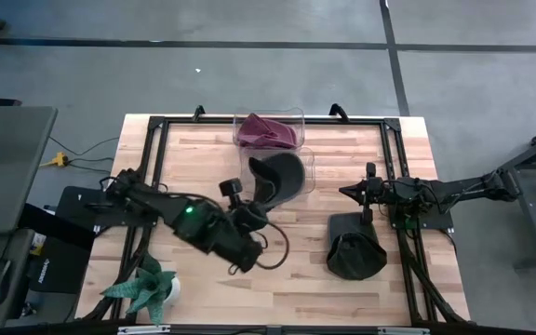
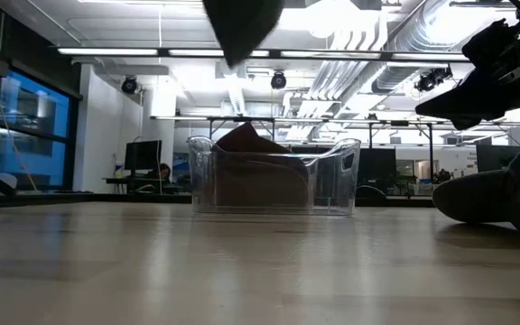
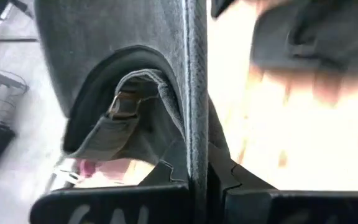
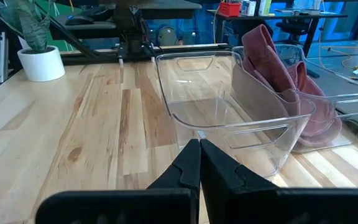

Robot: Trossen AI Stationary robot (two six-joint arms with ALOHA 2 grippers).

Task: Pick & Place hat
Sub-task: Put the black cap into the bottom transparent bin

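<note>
Soft grey cap (image 1: 275, 177) pinched at its brim by my left gripper (image 1: 247, 212) (right gripper (image 1: 368, 193) closed, empty); light, floppy.

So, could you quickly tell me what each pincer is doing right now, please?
Left pincer: shut on the dark cap, held above the table.
Right pincer: shut, holding nothing.
</note>
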